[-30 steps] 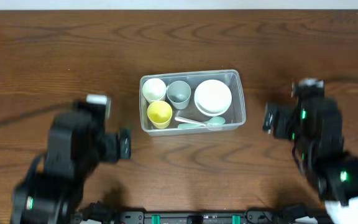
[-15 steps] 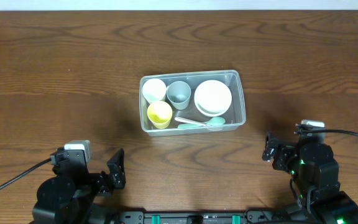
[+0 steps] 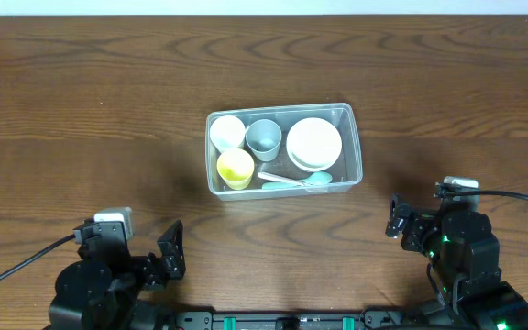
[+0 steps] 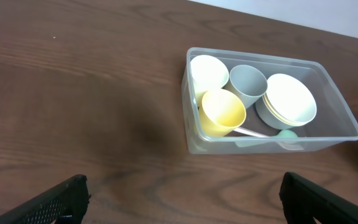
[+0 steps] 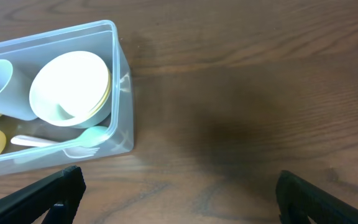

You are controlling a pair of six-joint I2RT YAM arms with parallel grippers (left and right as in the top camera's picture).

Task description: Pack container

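Note:
The clear plastic container (image 3: 357, 147) stands mid-table, also in the left wrist view (image 4: 347, 127) and right wrist view (image 5: 124, 93). It holds a white cup (image 3: 227, 132), a grey cup (image 3: 264, 137), a yellow cup (image 3: 236, 167), stacked white bowls (image 3: 314, 141) and a teal spoon (image 3: 314, 180). My left gripper (image 3: 172, 249) is open and empty at the front left, well short of the container. My right gripper (image 3: 397, 216) is open and empty at the front right. In each wrist view only the black fingertips (image 4: 61, 199) (image 5: 55, 196) show at the bottom corners.
Brown wooden table (image 3: 81, 110) all around the container. A black cable (image 3: 521, 195) runs from the right arm to the right edge, another cable (image 3: 16, 266) from the left arm to the left edge.
Both arms pulled back from beside the container to the table's front edge a second ago; since half a second ago nothing has moved.

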